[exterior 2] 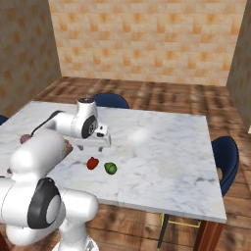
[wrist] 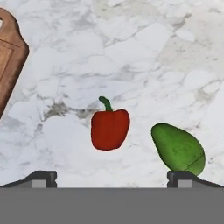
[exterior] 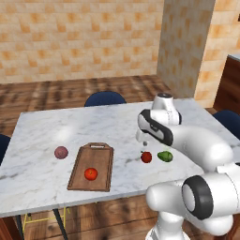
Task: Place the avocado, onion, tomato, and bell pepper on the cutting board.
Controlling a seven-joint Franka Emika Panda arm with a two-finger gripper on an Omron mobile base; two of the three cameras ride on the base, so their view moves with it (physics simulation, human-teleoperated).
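Gripper (wrist: 111,179) hung over the marble table (exterior: 42,136), fingers spread wide, holding nothing. Bell pepper (wrist: 110,128) sat right below it, avocado (wrist: 178,148) just beside (both off the board). Tomato (exterior: 91,174) lay on the cutting board (exterior: 93,164); onion (exterior: 61,152) sat on the table, near the board's far side.

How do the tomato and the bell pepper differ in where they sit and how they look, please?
The tomato lies on the cutting board; the bell pepper lies on the bare marble table, right of the board and beside the avocado. In the hand view the bell pepper is blocky with a curved green stem; in the left base view the tomato looks round. Both are small, red and glossy.
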